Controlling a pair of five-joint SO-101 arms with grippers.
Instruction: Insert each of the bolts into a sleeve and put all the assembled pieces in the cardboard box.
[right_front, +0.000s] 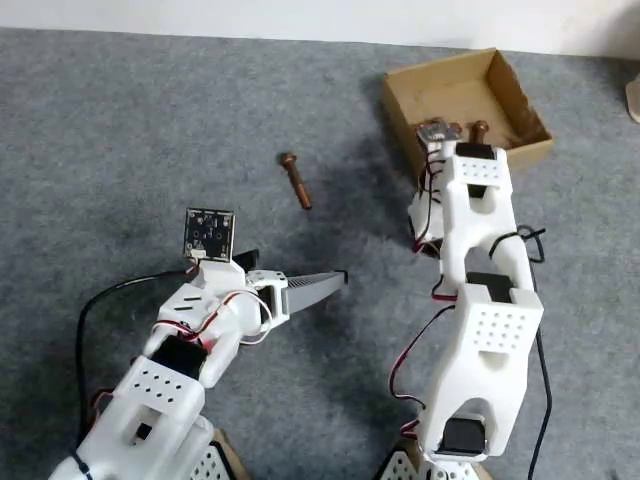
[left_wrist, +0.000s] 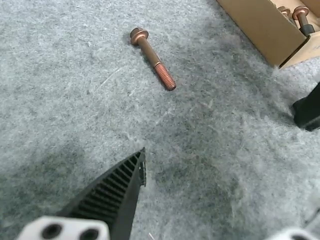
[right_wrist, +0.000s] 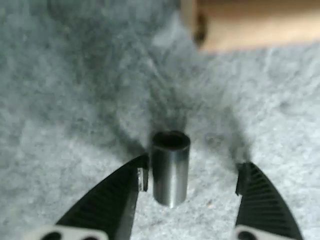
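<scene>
Right gripper (right_wrist: 192, 172): my jaws are spread wide and hold nothing. A dark metal sleeve (right_wrist: 171, 167) sits on the grey carpet (right_front: 120, 120) between the two fingers, just beside one and clear of the other. Its open bore faces the camera. I cannot tell whether the nearer finger touches it. The cardboard box (right_front: 400, 95) lies near, beyond the sleeve.

Left gripper (right_front: 318, 285): my jaws are apart and empty. One ribbed finger (left_wrist: 125, 180) hangs over bare carpet. A loose copper-coloured bolt (left_wrist: 152, 59) lies flat on the carpet well ahead of that finger, apart from the box and untouched by either arm.

Box contents: two copper bolt heads (left_wrist: 300, 11) show inside, at the wall nearest my right arm.
</scene>
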